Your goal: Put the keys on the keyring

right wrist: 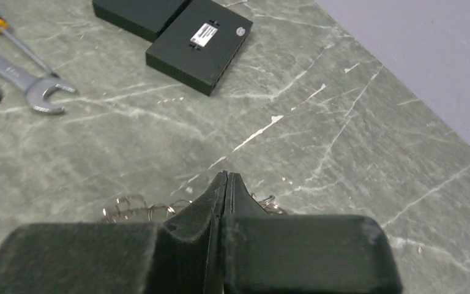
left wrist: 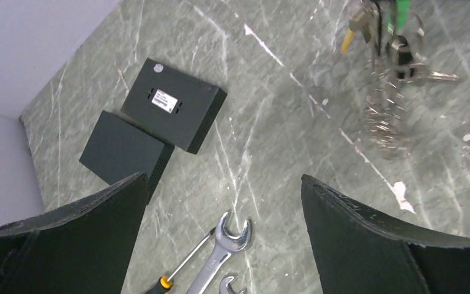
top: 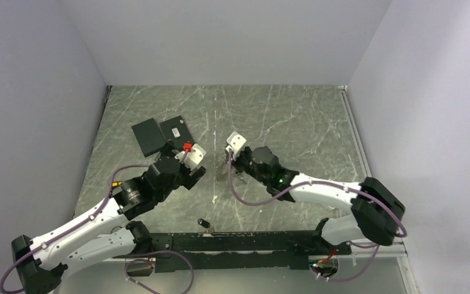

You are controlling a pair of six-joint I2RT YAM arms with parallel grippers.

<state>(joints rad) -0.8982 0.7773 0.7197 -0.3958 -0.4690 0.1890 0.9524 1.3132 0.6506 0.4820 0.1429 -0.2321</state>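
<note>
The keyring [left wrist: 398,58] hangs at the top right of the left wrist view. On it are a green tag [left wrist: 395,18], a yellow-touched key [left wrist: 349,38] and silver keys [left wrist: 437,76]. Its grey chain [left wrist: 384,116] hangs in the air above the marble. My right gripper [right wrist: 227,174] is shut, with chain loops [right wrist: 128,208] showing on either side of its tips. From above it [top: 229,160] sits over the hanging chain [top: 228,173]. One loose black-headed key [top: 204,223] lies near the front edge. My left gripper [left wrist: 223,180] is wide open over bare marble, left of the bunch, holding nothing.
Two flat black plates [top: 148,136] [top: 176,128] lie at the back left. A silver wrench [left wrist: 223,251], a second wrench [left wrist: 229,285] and a yellow-collared screwdriver [left wrist: 177,269] lie under the left gripper. A white scrap [top: 214,198] lies mid-table. Grey walls close in the table.
</note>
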